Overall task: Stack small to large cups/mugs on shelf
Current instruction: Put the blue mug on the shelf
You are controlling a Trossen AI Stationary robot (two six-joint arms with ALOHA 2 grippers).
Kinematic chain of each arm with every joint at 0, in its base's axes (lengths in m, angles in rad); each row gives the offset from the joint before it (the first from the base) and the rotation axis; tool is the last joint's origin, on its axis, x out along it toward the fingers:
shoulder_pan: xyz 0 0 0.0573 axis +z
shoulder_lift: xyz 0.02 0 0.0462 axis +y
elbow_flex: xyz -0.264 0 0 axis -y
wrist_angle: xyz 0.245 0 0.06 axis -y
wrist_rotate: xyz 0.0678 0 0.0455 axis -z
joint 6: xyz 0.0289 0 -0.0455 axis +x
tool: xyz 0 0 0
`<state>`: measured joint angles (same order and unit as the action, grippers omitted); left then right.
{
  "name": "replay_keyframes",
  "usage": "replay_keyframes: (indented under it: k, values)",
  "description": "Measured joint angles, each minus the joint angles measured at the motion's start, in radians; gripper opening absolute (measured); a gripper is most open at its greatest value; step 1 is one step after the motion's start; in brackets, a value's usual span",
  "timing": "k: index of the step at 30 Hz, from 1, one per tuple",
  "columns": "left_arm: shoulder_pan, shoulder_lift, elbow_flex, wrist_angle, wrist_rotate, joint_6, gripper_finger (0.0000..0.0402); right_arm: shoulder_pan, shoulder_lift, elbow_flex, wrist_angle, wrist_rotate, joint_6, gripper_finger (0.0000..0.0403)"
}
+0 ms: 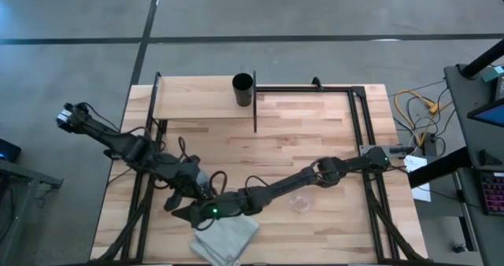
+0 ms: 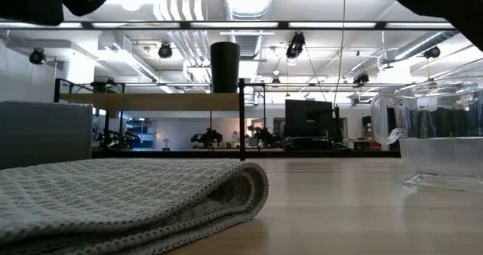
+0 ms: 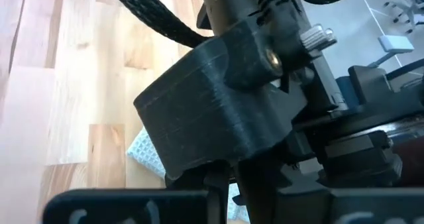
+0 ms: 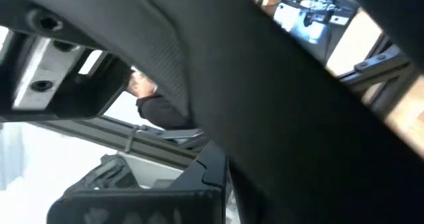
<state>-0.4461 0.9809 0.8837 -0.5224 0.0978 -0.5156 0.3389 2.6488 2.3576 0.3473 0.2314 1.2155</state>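
Note:
The black cylindrical cup (image 1: 242, 90) stands upright on the pale shelf board (image 1: 197, 101) near its right end; it also shows in the low view (image 2: 224, 65). The clear glass cup (image 1: 300, 203) stands on the tabletop, right of centre near the front, and shows large in the low view (image 2: 445, 145). The blue-grey mug shows in part at my left gripper, mostly hidden by the arms. My left gripper (image 1: 202, 190) and my right gripper (image 1: 183, 213) are close together at the front left, high above the table by the folded grey cloth (image 1: 226, 236). Each wrist view is filled by the other arm.
The shelf's black uprights (image 1: 254, 112) stand at its ends, and a black frame (image 1: 358, 116) runs along the table's right side. My right arm (image 1: 315, 175) stretches across the table's front half, passing close to the glass cup. Cables lie beyond the table's right edge.

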Motion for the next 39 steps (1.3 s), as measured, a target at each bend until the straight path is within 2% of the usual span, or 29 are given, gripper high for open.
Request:
replay_keyframes:
  k: [17,24,29,39]
  values:
    - [0.000,0.006,-0.026,0.006,0.005,0.000,0.0019,-0.003,0.002,-0.002,-0.008,0.024,-0.014,0.0009]
    - [0.000,0.007,-0.027,-0.002,0.005,0.000,0.0019,-0.003,-0.002,-0.002,-0.068,0.023,0.020,0.0015]
    - [0.000,0.008,-0.028,-0.003,0.005,-0.001,0.0019,-0.003,-0.006,-0.002,-0.105,0.020,0.063,0.0047]
    - [0.000,0.014,-0.028,-0.005,-0.002,-0.001,0.0019,-0.004,-0.008,-0.001,-0.131,0.021,0.079,0.0138]
